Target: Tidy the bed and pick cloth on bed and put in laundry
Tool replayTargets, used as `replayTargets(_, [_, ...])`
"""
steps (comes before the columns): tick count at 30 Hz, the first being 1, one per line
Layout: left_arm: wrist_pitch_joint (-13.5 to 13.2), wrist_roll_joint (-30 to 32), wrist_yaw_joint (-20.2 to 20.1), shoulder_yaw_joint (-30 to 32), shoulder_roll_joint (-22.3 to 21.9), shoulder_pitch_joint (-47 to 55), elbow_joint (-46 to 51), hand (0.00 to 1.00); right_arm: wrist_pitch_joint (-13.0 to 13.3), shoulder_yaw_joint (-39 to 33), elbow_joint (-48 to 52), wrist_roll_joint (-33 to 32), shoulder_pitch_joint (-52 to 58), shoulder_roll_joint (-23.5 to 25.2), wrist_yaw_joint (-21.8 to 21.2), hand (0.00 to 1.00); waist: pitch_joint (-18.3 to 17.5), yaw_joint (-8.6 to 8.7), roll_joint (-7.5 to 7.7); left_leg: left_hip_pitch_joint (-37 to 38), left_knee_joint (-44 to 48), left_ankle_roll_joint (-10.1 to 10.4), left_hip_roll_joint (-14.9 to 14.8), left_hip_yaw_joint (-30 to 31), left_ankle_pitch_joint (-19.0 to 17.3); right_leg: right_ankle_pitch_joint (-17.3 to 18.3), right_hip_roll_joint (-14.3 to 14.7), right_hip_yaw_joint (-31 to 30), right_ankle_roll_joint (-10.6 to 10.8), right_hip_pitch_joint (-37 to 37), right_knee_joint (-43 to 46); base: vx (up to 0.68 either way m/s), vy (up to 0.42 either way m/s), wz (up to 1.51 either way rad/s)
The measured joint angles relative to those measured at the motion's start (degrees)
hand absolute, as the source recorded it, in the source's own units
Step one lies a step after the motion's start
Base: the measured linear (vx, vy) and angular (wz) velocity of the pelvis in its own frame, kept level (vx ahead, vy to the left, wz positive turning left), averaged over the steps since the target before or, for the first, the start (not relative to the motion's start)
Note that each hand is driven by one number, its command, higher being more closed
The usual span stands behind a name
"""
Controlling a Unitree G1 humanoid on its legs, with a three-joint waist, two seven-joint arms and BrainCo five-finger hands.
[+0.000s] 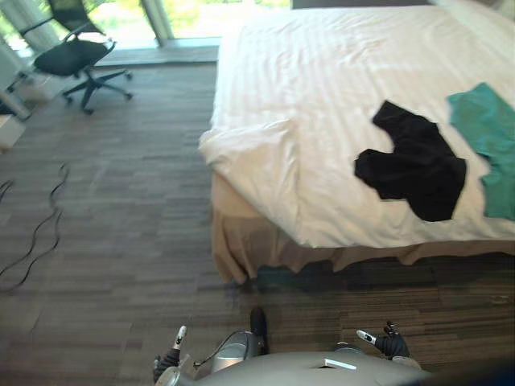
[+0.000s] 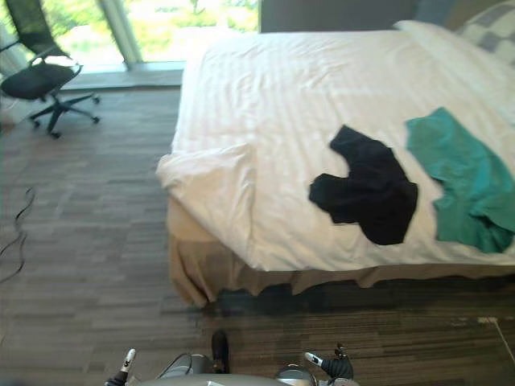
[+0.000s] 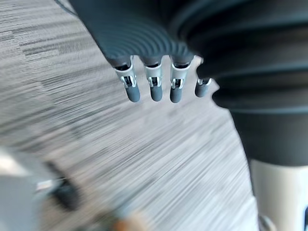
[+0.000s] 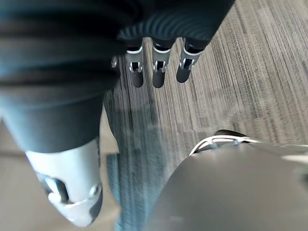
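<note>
Two cloths lie on the bed (image 1: pixel 322 72), both on the white cover near its foot edge. The black cloth (image 1: pixel 414 165) is spread flat and a little crumpled, and the green cloth (image 1: pixel 491 137) lies just beside it, toward the robot's right. The two are very near, but it is not possible to tell if they touch. At the near left corner of the bed, the cover (image 1: pixel 253 153) is folded back on itself and hangs over the beige skirt (image 1: pixel 241 241). A checked pillow (image 2: pixel 495 28) rests at the far right end of the bed.

The left hand (image 1: pixel 167 362) hangs low at the robot's side, above the grey floor (image 1: pixel 121 201), well apart from the bed. Its fingers (image 3: pixel 155 91) are straight, side by side with small gaps. The right hand (image 1: pixel 390 344) hangs low on the other side, and its fingers (image 4: pixel 158 77) are also straight and slightly apart.

A black office chair (image 1: pixel 76 56) stands by the window, far from the bed.
</note>
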State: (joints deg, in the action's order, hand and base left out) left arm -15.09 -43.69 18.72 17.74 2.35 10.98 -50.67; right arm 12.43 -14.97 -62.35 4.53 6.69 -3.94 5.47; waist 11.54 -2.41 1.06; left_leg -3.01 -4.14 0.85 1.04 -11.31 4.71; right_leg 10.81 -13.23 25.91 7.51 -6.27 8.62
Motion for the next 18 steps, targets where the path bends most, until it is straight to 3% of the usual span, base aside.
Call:
replayTargets(4, [-8.55,-5.37,-0.02,2.22,0.51,-1.00,9.87,0.00,-0.20,2.27,1.44,-2.92,-1.79,0.53,0.48,0.00,1.83,-1.17,1.05,-1.06,0.48,-0.03,1.84,0.94,-0.02,0.42,-1.34,0.34,0.30,0.04,0.44,0.09,0.055,0.32])
replayTargets(7, [-16.14,-3.40,1.92,5.84,0.61,-2.44,20.30,0.00,-0.21,3.78,4.99,-4.68,-1.98,1.31,0.40,0.00,1.75,-1.84,1.28,-1.58,3.11,-1.85,2.97,0.96,-1.18,0.77,-2.43,0.36,0.09,-0.82,0.96,0.16,0.031,0.13])
replayTargets(9, [-19.32,3.54,6.98,8.37,0.80,-2.80,26.83,0.00,-0.22,4.81,5.87,-5.28,-1.92,1.31,0.33,0.00,1.79,-1.73,1.15,-2.36,6.56,-3.33,3.07,0.84,-2.45,0.95,-2.86,0.26,-0.25,-1.51,1.72,0.17,-0.014,0.09])
replayTargets(10, [-20.38,12.00,12.60,9.30,1.44,-2.79,30.80,0.00,-0.25,4.91,6.15,-5.48,-1.59,1.30,0.33,0.00,1.83,-1.72,1.06,-2.62,8.56,-3.38,2.94,0.85,-3.76,1.05,-2.91,0.27,-0.42,-2.15,2.03,0.14,-0.053,0.07])
replayTargets(11, [-22.69,23.21,20.85,9.92,2.48,-3.05,34.02,0.00,-0.16,4.92,6.35,-5.60,-1.07,1.13,0.34,0.00,1.78,-1.71,0.96,-3.05,10.40,-3.11,2.56,0.82,-5.09,1.17,-2.80,0.26,-0.63,-2.36,2.31,0.14,-0.077,0.02])
replayTargets(12, [-26.74,29.28,23.57,11.36,2.95,-3.74,35.21,0.00,-0.15,4.92,6.32,-5.62,-0.93,1.05,0.34,0.00,1.79,-1.73,0.98,-3.26,11.12,-3.03,2.29,0.71,-5.73,1.24,-2.70,0.23,-0.74,-2.39,2.43,0.09,-0.071,-0.06])
replayTargets(13, [-29.81,28.78,20.51,12.89,5.20,-4.63,39.79,0.00,0.20,4.93,6.46,-5.99,0.02,0.73,0.42,0.00,1.77,-1.84,0.88,-3.36,12.33,-2.69,1.83,0.55,-6.66,1.25,-2.41,0.10,-0.76,-2.73,2.42,0.08,-0.073,-0.06])
replayTargets(15, [-30.04,28.47,17.47,16.39,10.77,-8.03,43.36,0.00,0.56,4.89,6.40,-6.05,1.79,0.35,0.48,0.00,1.71,-1.77,0.57,-2.30,12.82,-2.30,1.27,0.20,-7.44,1.27,-2.01,-0.08,-0.79,-3.84,2.47,0.07,-0.080,-0.15])
replayTargets(17, [-26.41,29.26,16.54,17.86,16.59,-10.63,47.95,0.00,0.64,4.85,6.41,-5.89,2.87,0.22,0.47,0.00,1.37,-1.78,0.35,-1.07,12.81,-1.94,0.59,-0.82,-7.96,1.43,-1.67,-1.29,-1.07,-4.12,2.78,0.04,-0.072,-0.31])
replayTargets(18, [-22.89,32.14,16.71,17.76,19.43,-12.31,50.39,0.00,0.64,4.78,6.47,-5.55,3.43,-0.22,0.40,0.00,0.70,-1.63,-0.22,-0.99,12.81,-1.80,0.22,-1.21,-8.11,1.43,-1.49,-1.86,-1.09,-4.06,3.11,0.03,-0.055,-0.28])
